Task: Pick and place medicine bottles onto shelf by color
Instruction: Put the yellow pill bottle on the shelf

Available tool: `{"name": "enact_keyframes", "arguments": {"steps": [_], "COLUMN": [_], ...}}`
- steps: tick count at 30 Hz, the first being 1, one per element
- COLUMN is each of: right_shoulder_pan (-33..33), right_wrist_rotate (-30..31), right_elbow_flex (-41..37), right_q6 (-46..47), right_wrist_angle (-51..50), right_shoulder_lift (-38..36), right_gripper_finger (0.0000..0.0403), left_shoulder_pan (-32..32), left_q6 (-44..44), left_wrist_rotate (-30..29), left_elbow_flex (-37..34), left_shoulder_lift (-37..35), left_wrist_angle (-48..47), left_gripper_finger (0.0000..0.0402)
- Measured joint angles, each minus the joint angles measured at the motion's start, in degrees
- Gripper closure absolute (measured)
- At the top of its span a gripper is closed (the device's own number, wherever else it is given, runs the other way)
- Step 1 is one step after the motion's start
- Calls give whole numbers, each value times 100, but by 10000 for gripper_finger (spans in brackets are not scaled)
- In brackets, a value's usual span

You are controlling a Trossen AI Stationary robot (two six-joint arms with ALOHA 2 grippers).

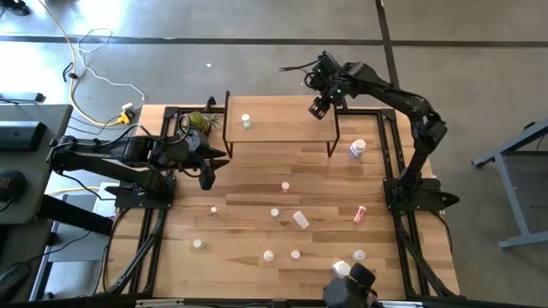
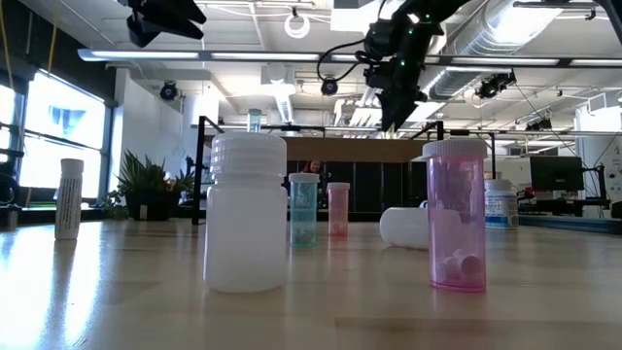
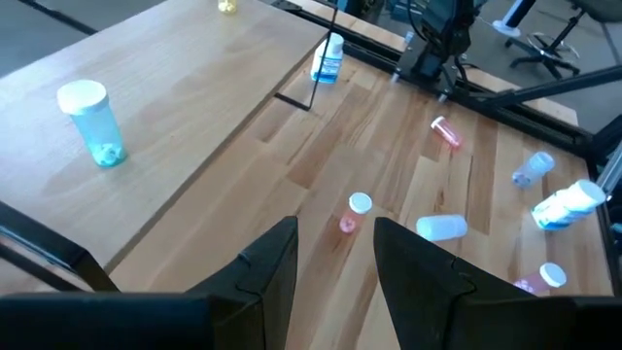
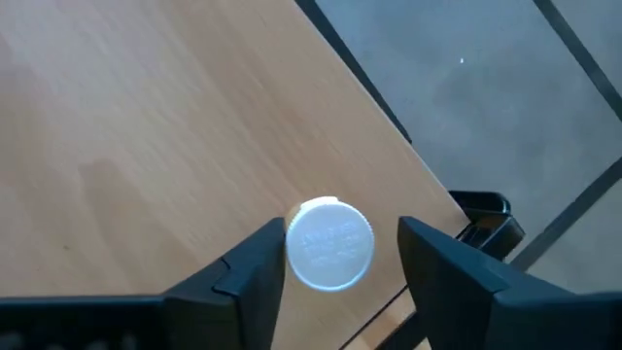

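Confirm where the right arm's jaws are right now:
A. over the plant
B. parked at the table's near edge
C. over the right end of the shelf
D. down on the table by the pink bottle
C: the high view shows the right arm's jaws above the right end of the shelf, and its wrist view shows them open on either side of a white-capped bottle standing on the light wood.

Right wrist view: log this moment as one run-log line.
right gripper: over shelf corner, jaws open around white-capped bottle | left gripper: open, waiting over table | green bottle: on shelf
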Motion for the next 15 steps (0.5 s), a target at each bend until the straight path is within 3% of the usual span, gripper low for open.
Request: {"name": "enact_keyframes", "arguments": {"steps": [15], "right_shoulder_pan": [-13], "right_wrist_rotate": [-31], "right_elbow_flex": [0], "right_q6": [-87], "right_wrist_angle": [-2], "right_shoulder_lift": [-167], "right_gripper_finger": [208], "left_shoulder_pan": [0], "left_q6": [-283], "left_wrist_rotate": [-232], "left_elbow_flex": [0], "left_shoulder_lift": [-2], "left_wrist_angle": [-21], "left_gripper_finger": [211]}}
